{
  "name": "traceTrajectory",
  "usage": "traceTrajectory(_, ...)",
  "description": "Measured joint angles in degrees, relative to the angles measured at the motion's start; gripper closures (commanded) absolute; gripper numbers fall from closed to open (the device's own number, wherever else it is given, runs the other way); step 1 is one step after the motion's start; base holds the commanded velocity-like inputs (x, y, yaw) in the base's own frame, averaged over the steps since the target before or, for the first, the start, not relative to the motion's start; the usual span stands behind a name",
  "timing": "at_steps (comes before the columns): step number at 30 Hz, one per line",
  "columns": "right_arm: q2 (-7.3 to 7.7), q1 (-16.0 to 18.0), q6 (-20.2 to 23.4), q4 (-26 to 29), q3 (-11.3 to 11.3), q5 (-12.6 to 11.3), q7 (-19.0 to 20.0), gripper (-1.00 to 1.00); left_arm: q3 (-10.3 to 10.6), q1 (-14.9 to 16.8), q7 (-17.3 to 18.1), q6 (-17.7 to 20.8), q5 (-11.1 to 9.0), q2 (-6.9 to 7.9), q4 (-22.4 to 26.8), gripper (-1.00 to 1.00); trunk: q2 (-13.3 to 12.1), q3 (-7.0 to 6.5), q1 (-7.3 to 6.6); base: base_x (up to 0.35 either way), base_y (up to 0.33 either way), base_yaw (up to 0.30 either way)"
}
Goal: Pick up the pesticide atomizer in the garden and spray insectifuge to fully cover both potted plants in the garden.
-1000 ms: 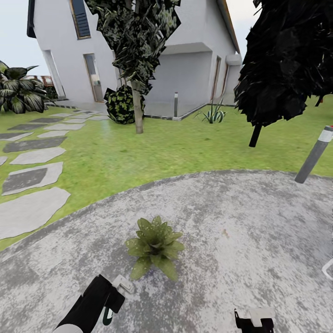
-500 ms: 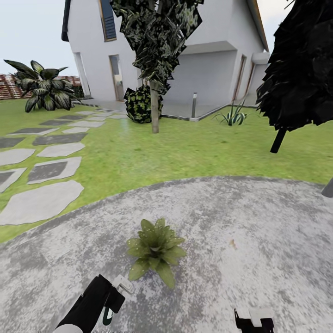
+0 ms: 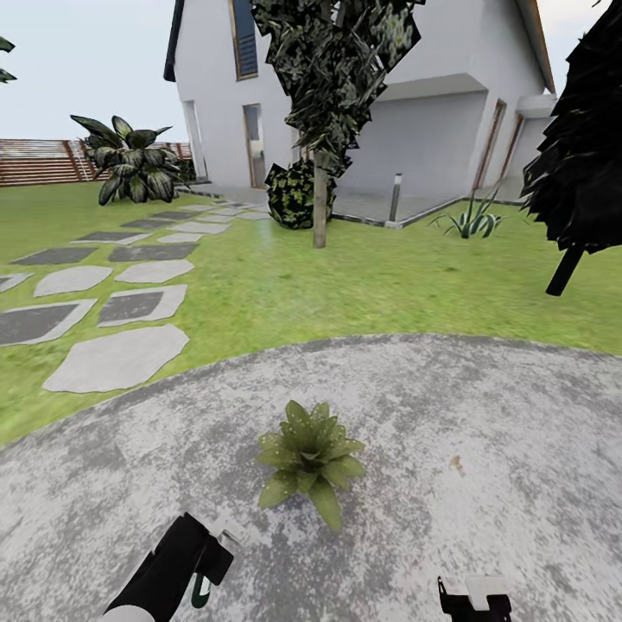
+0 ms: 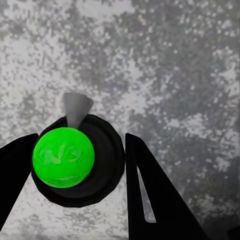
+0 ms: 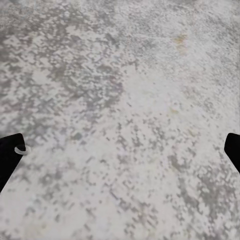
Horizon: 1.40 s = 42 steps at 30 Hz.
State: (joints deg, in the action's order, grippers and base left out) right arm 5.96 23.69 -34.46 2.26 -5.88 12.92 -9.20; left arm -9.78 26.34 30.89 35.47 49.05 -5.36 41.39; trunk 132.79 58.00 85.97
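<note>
My left gripper (image 4: 80, 145) is shut on the pesticide atomizer (image 4: 64, 158), which shows a bright green round top, a dark body and a small grey nozzle between the black fingers. In the head view the left gripper (image 3: 213, 560) hangs low over the paved patio (image 3: 484, 406), a dark green bit of the atomizer (image 3: 201, 590) showing under it. One potted plant (image 3: 311, 453), a speckled green rosette whose pot is hidden under the leaves, stands on the patio just ahead and to the right of that gripper. My right gripper (image 3: 473, 596) is open over bare paving, its fingertips (image 5: 9, 155) far apart.
Beyond the patio lies the lawn (image 3: 285, 294) with stepping stones (image 3: 117, 358) at the left. A tree trunk (image 3: 320, 207), a dark shrub (image 3: 295, 194), a white house (image 3: 432, 121), a dark tree (image 3: 587, 164) at the right and a wooden slat fence (image 3: 39, 161) stand farther off.
The whole head view has swung to the left, so the house, trees and plant shifted right and more of the fence came into view. Both arms keep their places in the picture.
</note>
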Motion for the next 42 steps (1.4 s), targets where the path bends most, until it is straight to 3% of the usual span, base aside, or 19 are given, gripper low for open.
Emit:
traceTrajectory(11,-0.01,0.02,-0.02,-0.02,0.00,0.00,-0.01,-1.00,0.11,-0.01,0.00,-0.02,0.07,-0.08,-0.07,1.00,0.00,0.00,-0.01,0.039,-0.054,0.174)
traceTrajectory(31,-0.03,0.00,0.00,-0.01,0.01,0.00,-0.02,-1.00,0.12,0.00,-0.01,-0.05,0.09,-0.09,-0.03,1.00,0.00,0.00,0.00,0.077,-0.250,0.026)
traceTrajectory(42,-0.07,0.02,0.00,-0.02,0.01,0.00,-0.02,-1.00,0.12,-0.01,-0.01,-0.04,0.09,-0.08,0.06,1.00,0.00,0.00,0.00,0.000,-0.272,0.239)
